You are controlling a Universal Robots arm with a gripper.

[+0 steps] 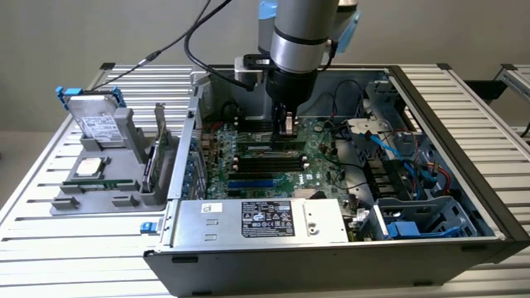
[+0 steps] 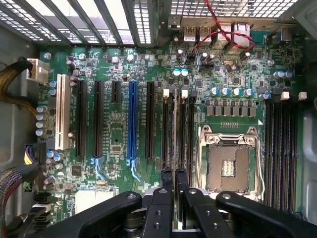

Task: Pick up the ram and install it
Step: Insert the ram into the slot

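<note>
Since it has to seat edge-first, the ram point(image 2: 174, 131) stands upright in my pincer point(image 2: 174, 174), fingers closed to a narrow gap on it, lined along the black slots point(image 2: 190, 134) of the motherboard point(image 2: 116, 124).

My arm point(image 1: 302, 31) was a thick round column of silver-grey metal, with a pale blue joint cap point(image 1: 269, 11) up top and a black wrist section below. A thin black cable point(image 1: 187, 43) looped beside it, near a small pale bracket point(image 1: 248, 62). The gripper point(image 2: 174, 198) was matt black: two slim flat fingers point(image 2: 166, 198), jointed links on either side, and small round screws point(image 2: 157, 213).
</note>
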